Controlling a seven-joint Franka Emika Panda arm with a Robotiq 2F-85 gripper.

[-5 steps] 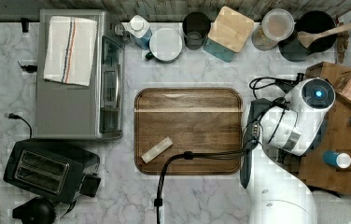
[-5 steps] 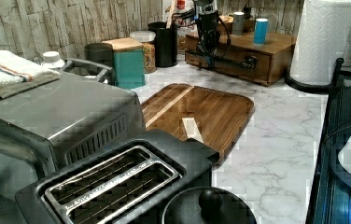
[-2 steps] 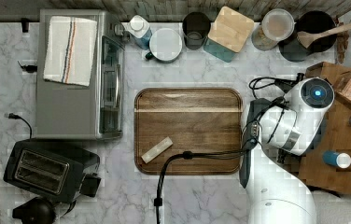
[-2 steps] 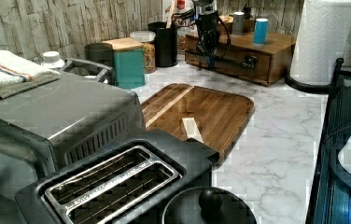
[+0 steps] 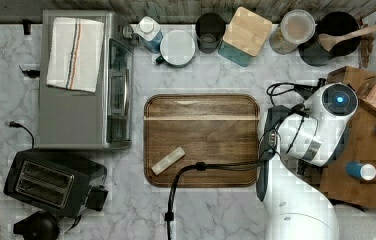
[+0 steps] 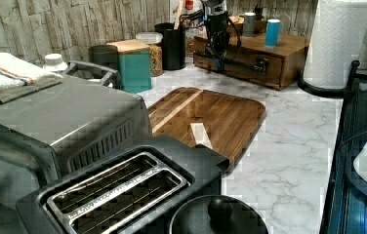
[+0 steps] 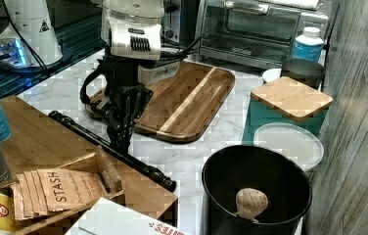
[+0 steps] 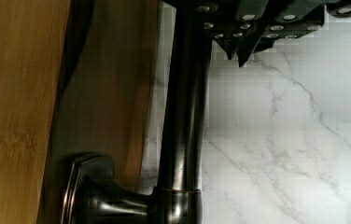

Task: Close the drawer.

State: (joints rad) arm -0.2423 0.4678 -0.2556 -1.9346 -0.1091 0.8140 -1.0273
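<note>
The drawer (image 6: 248, 71) is the front of a low wooden cabinet (image 7: 40, 142), and a long dark handle bar (image 7: 140, 165) runs across it. In the wrist view the drawer's (image 8: 117, 93) dark-brown front lies next to the cabinet top (image 8: 15, 93), with a thin dark gap between them. My gripper (image 8: 239, 52) is shut, its tips pressed together against the outer side of the handle bar (image 8: 183, 116), with nothing held. In the right view my gripper (image 7: 122, 141) points straight down onto the bar. My gripper (image 6: 219, 48) stands in front of the drawer in the left view.
A dark wooden tray (image 5: 201, 140) with a small pale stick (image 5: 168, 160) lies on the marble counter beside the arm (image 5: 321, 125). Cans (image 5: 361, 171) and tea packets (image 7: 55, 191) sit on the cabinet top. A black pot (image 7: 255, 191), teal canister (image 7: 289, 105), toaster oven (image 5: 83, 80) and toaster (image 5: 51, 182) stand around.
</note>
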